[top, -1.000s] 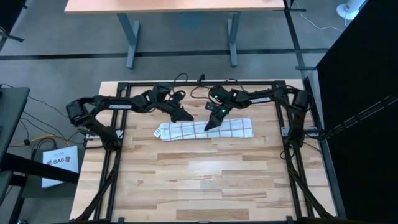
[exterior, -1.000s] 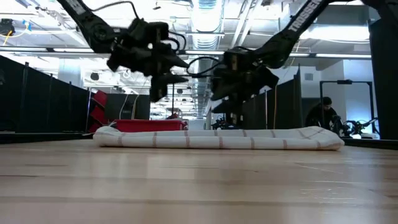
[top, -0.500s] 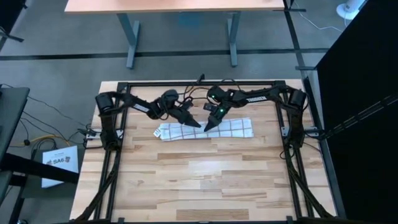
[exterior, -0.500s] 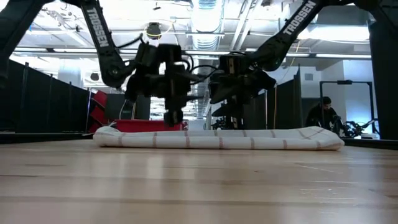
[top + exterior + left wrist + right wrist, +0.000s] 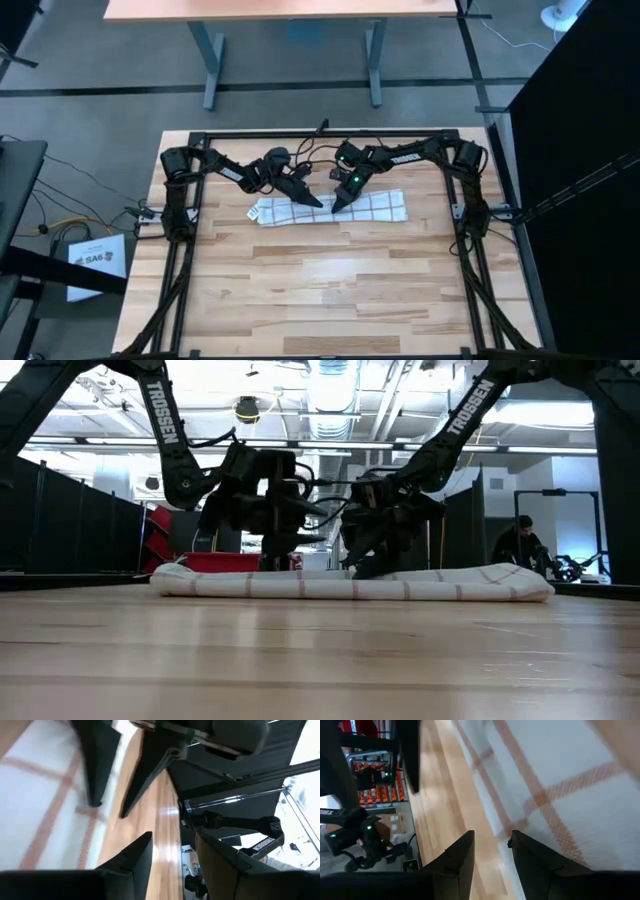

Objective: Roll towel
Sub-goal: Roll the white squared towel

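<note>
The towel [image 5: 330,208] is white with thin reddish grid lines. It lies as a long folded strip across the table's far half, flat on the wood, and shows in the low view [image 5: 350,584]. My left gripper [image 5: 316,202] is open, low over the middle of the towel's far long edge [image 5: 85,812]. My right gripper [image 5: 337,207] is open right beside it, over the same edge [image 5: 495,827]. In the right wrist view one finger stands over cloth and the other over bare wood. My left gripper slants down from the table's left toward the towel's far edge; I cannot tell whether its fingertips [image 5: 142,847] touch the cloth. My right gripper slants down from the far right to the same edge; I cannot tell whether its fingertips [image 5: 517,840] touch the cloth.
The two grippers stand close together, tips almost meeting [image 5: 320,550]. A black frame [image 5: 300,134] runs round the wooden table. Bare wood [image 5: 320,290] fills the near half. A desk [image 5: 290,10] stands beyond the far edge. A person [image 5: 520,545] is far back in the room.
My left gripper has gone toward the table's right edge and down, from above the towel's left part to the middle of its far edge. My right gripper has come down to the same edge. The towel has stayed as it lay.
</note>
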You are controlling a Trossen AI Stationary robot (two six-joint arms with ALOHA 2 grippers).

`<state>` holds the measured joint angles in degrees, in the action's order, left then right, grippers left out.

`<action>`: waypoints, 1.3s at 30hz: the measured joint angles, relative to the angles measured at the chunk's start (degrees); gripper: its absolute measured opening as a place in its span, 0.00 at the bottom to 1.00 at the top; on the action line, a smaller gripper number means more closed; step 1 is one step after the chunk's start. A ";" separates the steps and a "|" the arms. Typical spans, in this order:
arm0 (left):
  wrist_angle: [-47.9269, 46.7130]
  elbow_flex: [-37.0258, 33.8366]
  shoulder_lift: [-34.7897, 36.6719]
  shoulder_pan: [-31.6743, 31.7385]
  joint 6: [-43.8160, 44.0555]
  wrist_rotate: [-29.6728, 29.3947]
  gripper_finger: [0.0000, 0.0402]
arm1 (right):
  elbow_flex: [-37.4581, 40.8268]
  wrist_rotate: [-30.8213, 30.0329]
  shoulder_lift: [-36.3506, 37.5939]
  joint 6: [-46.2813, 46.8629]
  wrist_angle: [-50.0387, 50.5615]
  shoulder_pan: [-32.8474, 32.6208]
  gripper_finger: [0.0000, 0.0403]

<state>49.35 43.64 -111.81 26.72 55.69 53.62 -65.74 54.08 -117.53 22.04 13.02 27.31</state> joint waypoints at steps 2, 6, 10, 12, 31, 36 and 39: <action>-1.08 0.00 0.00 0.03 -0.49 -0.21 0.34 | -0.11 0.54 -0.68 0.18 0.12 0.05 0.29; -1.19 0.00 0.00 0.04 -0.77 -0.19 0.34 | -0.15 0.76 -0.89 -3.42 3.03 0.11 0.29; -1.51 0.00 0.00 0.04 -0.83 0.16 0.34 | -0.04 0.26 -0.15 -9.08 10.92 0.92 0.29; -2.09 0.00 0.00 0.04 -1.30 0.23 0.34 | -0.04 -1.19 -0.03 -11.67 15.21 1.44 0.29; -22.69 0.48 13.71 -1.29 -15.95 -5.97 0.32 | 0.28 -18.35 20.73 -24.78 18.65 0.27 0.29; -55.63 5.08 20.82 -6.10 -38.88 -20.51 0.26 | 3.08 -27.69 25.48 -28.40 25.47 -0.28 0.29; -63.29 5.85 22.76 -7.08 -43.52 -26.48 0.25 | 7.49 -29.07 26.49 -28.86 26.05 0.64 0.29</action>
<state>-13.94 49.49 -89.05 19.64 12.17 27.14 -58.24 25.01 -91.04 -6.82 39.07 27.95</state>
